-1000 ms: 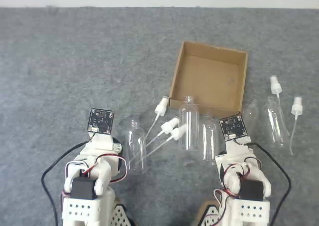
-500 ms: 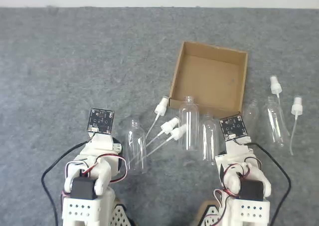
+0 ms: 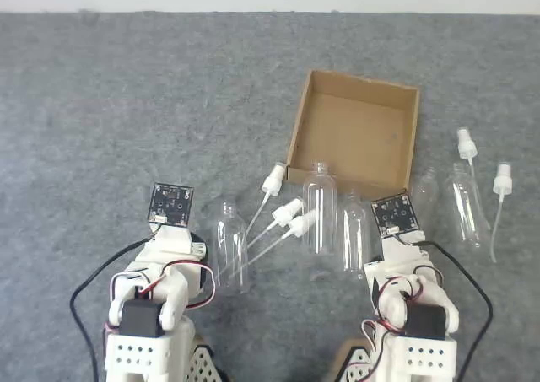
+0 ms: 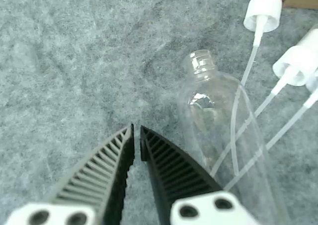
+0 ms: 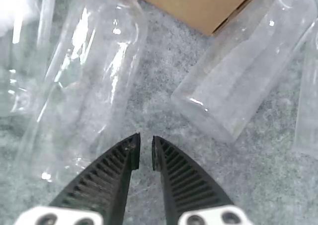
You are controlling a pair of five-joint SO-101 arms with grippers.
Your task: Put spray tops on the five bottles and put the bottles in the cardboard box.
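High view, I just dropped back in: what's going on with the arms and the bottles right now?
Nothing is held. The left gripper hovers low beside one open bottle, jaws shut on nothing; the right gripper hovers between two other bottles, jaws shut as well. All five bottles lie topless on the grey table. The spray tops lie loose: three by that first bottle, two right of the cardboard box, which holds no bottle yet.
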